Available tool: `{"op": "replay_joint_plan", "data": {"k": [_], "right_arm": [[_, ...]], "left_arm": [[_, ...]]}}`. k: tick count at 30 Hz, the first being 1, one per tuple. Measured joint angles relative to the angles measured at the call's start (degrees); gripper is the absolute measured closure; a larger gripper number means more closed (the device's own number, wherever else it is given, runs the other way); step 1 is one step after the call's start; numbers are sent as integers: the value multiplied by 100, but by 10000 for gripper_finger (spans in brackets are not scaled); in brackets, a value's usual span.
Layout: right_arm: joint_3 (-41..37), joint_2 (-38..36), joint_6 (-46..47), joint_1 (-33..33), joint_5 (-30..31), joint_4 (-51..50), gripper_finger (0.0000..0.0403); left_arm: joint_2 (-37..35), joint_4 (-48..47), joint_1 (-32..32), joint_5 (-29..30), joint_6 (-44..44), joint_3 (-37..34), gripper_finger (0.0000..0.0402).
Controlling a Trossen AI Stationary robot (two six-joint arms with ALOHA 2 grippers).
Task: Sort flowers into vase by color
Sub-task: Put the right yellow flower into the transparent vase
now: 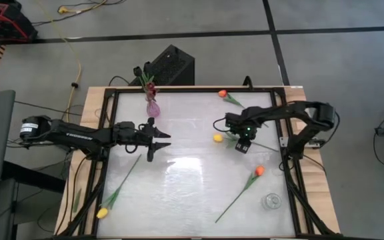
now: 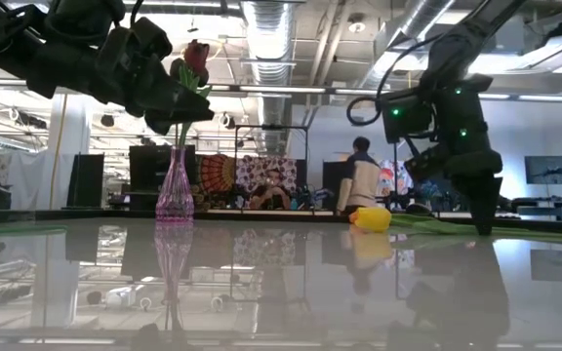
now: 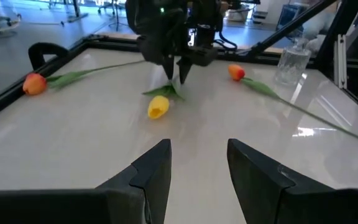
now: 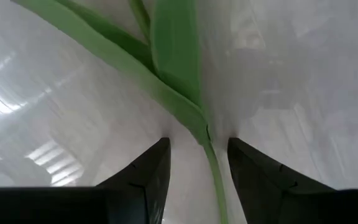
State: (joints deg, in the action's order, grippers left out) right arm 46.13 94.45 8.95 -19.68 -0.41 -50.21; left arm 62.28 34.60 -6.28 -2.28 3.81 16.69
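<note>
A yellow tulip (image 1: 217, 138) lies on the white table right of centre; it also shows in the left wrist view (image 3: 158, 107). My right gripper (image 1: 243, 147) points down over its stem, open. In the right wrist view its fingers (image 4: 197, 146) stand on either side of the green stem (image 4: 214, 169), just below the leaves, close to the table. My left gripper (image 1: 160, 144) is open and empty, held above the table left of centre. A purple vase (image 1: 153, 107) at the far edge holds a dark red tulip (image 2: 195, 58).
An orange tulip (image 1: 223, 94) lies at the far right. Another orange tulip (image 1: 259, 171) lies at the near right, beside a clear glass vase (image 1: 271, 200). A second yellow tulip (image 1: 102, 213) lies at the near left corner. A dark raised frame (image 1: 105, 167) rims the table.
</note>
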Motion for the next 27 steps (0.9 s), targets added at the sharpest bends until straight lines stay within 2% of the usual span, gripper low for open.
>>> {"op": "replay_joint_plan", "data": {"k": [4,10,16,22,24,27], "right_arm": [[17,140,-23,66,-66,25,248],[171,-265,-63,400,-120,38,380],[727,-1042,68,996,-183,712,383],[1006,-2050,744,2238,-238,1759,389],[1006,-2354,1219,2810,8,1997,388],[1007,-2758,1929,3690,700,2080,387]], "left_arm": [[0,-15,0,6,22,0,256],[-2,-56,0,6,48,0,256],[-2,-85,0,4,50,0,256],[-2,-247,0,-29,50,0,256],[-2,-288,0,-29,52,0,256],[-2,-312,0,-30,50,0,256]]}}
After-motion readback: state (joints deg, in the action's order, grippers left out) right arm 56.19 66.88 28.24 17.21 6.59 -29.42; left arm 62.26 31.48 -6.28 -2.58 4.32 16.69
